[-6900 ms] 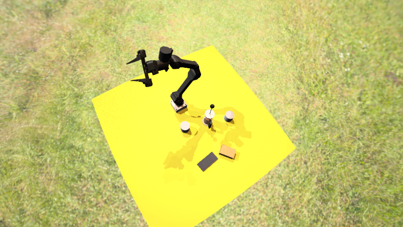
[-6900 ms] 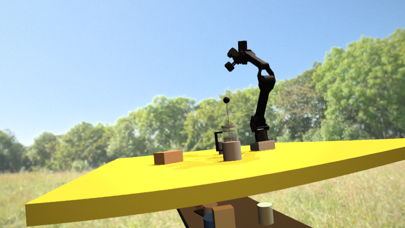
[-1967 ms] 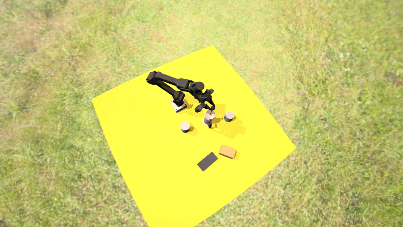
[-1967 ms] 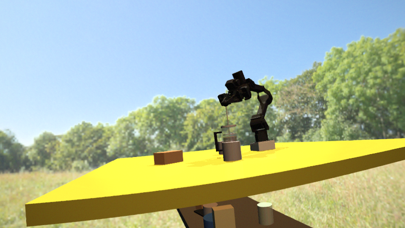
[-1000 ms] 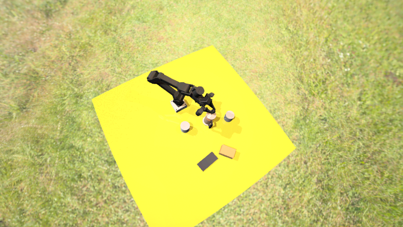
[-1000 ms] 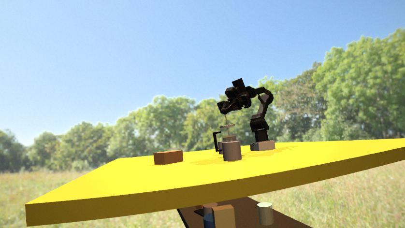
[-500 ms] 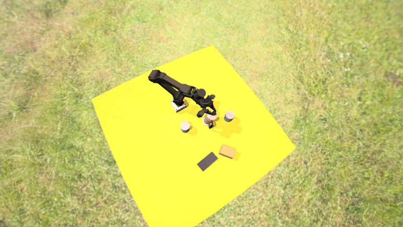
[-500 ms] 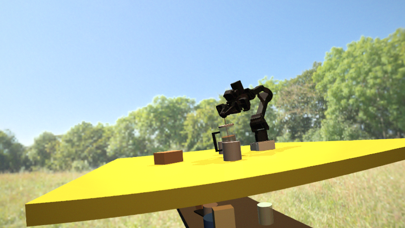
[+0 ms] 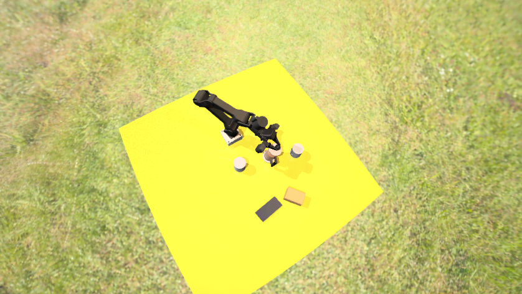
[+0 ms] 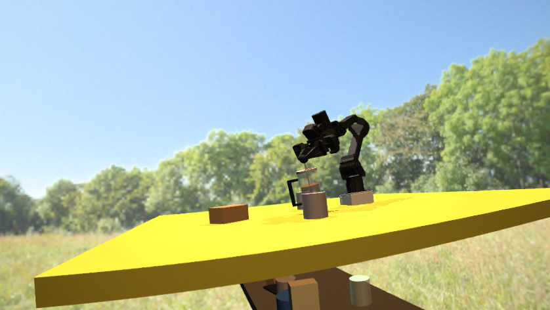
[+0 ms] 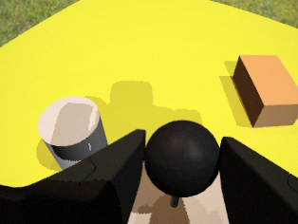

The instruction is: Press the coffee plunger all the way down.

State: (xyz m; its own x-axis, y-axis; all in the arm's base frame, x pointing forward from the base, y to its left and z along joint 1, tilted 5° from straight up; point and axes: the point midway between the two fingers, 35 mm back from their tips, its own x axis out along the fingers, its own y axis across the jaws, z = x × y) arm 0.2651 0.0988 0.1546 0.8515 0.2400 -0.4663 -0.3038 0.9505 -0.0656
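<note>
Claw (image 9: 276,155) (image 10: 302,159) (image 11: 182,142): gripping the knob
Knob (image 11: 182,158): between the fingertips, above the press
Press (image 9: 269,156) (image 10: 306,180): upright on the table (image 9: 226,218) (image 10: 192,238) (image 11: 142,52), under the claw; rod partly exposed
Cans (image 9: 239,164) (image 9: 296,150) (image 10: 315,205) (image 11: 73,128): either side of the press, apart

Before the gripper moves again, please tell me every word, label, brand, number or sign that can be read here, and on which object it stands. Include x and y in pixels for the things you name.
There are none that I can read.
Coffee press (image 9: 269,156) (image 10: 304,177): no text visible.
Orange block (image 9: 294,195) (image 10: 228,214) (image 11: 270,83): no text visible.
Dark flat slab (image 9: 268,208): no text visible.
Gripper (image 9: 279,147) (image 10: 303,159) (image 11: 182,142): any small marking would be too dark to read.
</note>
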